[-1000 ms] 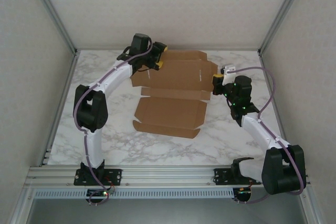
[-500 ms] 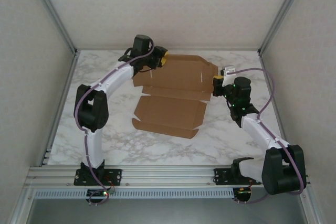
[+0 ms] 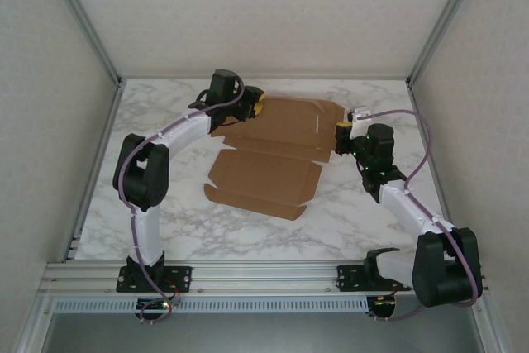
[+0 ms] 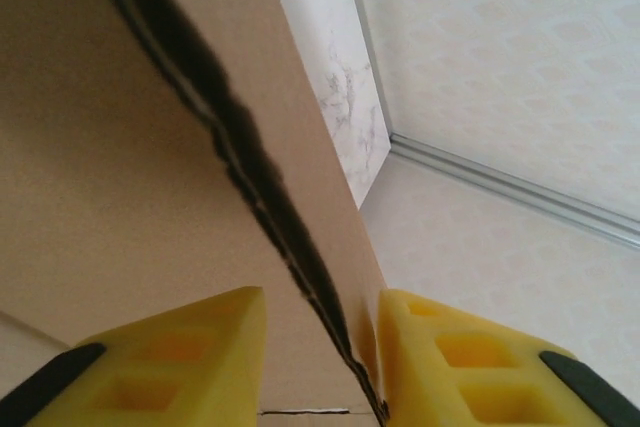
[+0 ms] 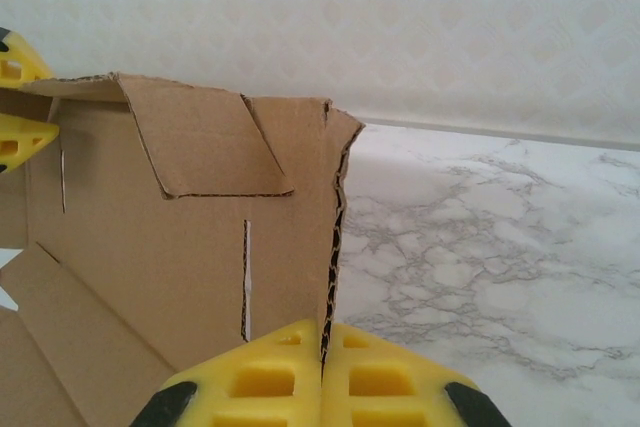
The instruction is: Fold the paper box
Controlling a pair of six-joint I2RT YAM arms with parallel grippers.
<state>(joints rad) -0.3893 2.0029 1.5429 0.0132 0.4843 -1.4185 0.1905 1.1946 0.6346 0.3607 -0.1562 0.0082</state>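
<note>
Box (image 3: pixel 273 150) sits mid-table toward the far edge, long axis running L-R, parallel to that edge. You've got it by the right end of the rear panel. L gripper (image 3: pixel 254 105) is on the panel's far edge, well in from the left corner, and R gripper (image 3: pixel 340 134) at its right end, so the panel spans straight between them. Neither arm is clearly nearer; only R owns an end.

R gripper (image 5: pixel 322 347): pads pressed together, pinching the panel's corrugated right edge, which runs down into the seam between them. L gripper (image 4: pixel 320 347): pads stand apart astride a cardboard edge. The board touches the right-hand pad, but can't tell if it's actually clamped.

The near half of the box lies flat on the table (image 3: pixel 165 221) toward the near edge, well apart from both grippers. I'd judge the coming move turns on that: the raised panel has to swing about the L-R crease, so you'd keep both ends level or it'll twist.

Looks: plain brown corrugated, die-cut. R wrist view shows thin slits in the panel and a small flap folded in at the top corner. Small tabs on the near edge. Most of it is still an open sheet, so early in the fold IMO.
</note>
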